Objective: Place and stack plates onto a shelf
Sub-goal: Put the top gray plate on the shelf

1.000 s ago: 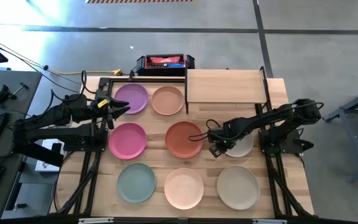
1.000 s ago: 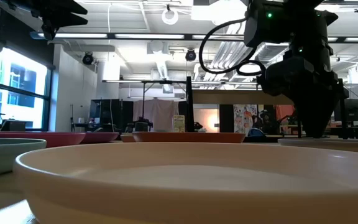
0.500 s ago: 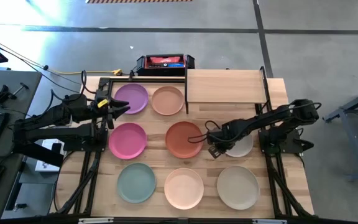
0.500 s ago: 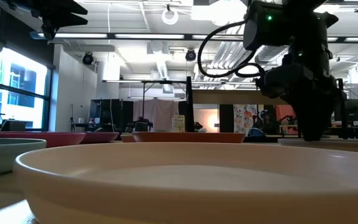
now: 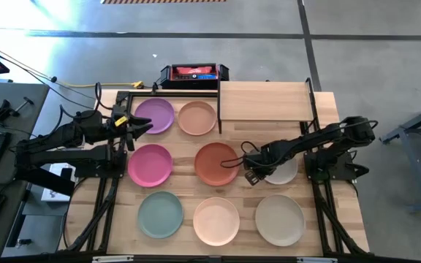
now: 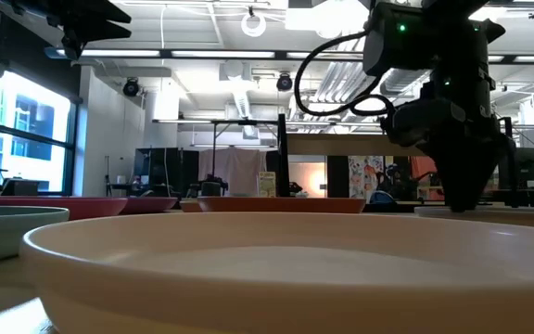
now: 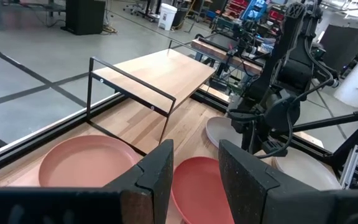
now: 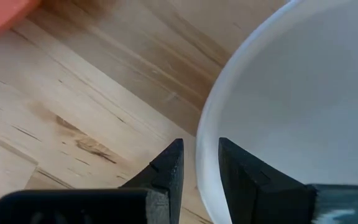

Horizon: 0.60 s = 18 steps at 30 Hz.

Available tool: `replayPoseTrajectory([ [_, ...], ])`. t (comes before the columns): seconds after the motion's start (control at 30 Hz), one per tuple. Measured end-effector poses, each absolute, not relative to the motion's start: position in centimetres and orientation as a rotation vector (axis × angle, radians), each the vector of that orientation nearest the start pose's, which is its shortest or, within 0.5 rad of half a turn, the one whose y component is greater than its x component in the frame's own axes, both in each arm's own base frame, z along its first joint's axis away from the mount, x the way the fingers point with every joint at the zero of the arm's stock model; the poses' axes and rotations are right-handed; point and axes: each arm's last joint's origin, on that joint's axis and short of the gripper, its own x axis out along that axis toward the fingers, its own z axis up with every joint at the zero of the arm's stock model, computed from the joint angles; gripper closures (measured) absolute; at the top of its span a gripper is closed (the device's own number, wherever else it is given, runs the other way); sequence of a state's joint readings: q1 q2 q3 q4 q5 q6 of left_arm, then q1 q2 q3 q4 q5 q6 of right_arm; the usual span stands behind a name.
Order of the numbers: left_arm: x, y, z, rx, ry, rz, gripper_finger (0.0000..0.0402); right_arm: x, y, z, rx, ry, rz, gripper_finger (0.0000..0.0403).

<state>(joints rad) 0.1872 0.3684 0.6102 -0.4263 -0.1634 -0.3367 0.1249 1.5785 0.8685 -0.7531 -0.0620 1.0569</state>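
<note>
Eight plates lie flat on the slatted table in the high view: purple [image 5: 156, 115], tan [image 5: 197, 118], pink [image 5: 150, 164], terracotta [image 5: 216, 164], grey [image 5: 285, 174], teal [image 5: 160, 214], peach [image 5: 216, 220] and beige [image 5: 279, 219]. The light-wood shelf [image 5: 263, 101] stands at the far right. My right gripper [image 5: 252, 175] points down, open, at the grey plate's left rim [image 8: 202, 134], with one finger inside it and one outside. My left gripper [image 5: 134, 124] hovers open, holding nothing, above the purple plate's left edge. My right gripper [image 8: 201, 163] comes from above at the grey plate's left rim [image 8: 199, 140], and its fingers stand on either side of that rim. I cannot tell whether a finger touches it. The plate lies flat on the table.
A black and red box [image 5: 194, 73] sits beyond the table's far edge. The shelf's black posts [image 5: 219, 109] stand close to the tan plate. The terracotta plate lies just left of my right gripper. The shelf top [image 7: 160, 71] is bare wood.
My right gripper has edged a little toward the table's left and sunk slightly over the grey plate's rim. No plate has moved.
</note>
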Motion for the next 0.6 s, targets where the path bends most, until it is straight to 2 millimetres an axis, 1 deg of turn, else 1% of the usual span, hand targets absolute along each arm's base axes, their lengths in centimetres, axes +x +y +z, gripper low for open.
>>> replayPoseTrajectory([
  [0.2, 8.9, 2.2, 29.8, -0.334, 0.125, 0.377, 0.0287, 25.7, 4.0, 14.2, 0.785, 1.451, -0.65, 0.0324],
  [0.43, 8.9, 2.2, 29.8, -0.334, 0.123, 0.382, 0.0287, 25.7, 4.3, 14.0, 0.774, 1.457, -0.654, 0.0329],
  [0.5, 8.9, 2.2, 29.8, -0.334, 0.124, 0.382, 0.0287, 25.8, 4.3, 14.0, 0.775, 1.457, -0.654, 0.0343],
  [0.6, 8.9, 2.2, 29.8, -0.334, 0.124, 0.382, 0.0287, 25.7, 4.4, 14.1, 0.778, 1.459, -0.657, 0.0384],
])
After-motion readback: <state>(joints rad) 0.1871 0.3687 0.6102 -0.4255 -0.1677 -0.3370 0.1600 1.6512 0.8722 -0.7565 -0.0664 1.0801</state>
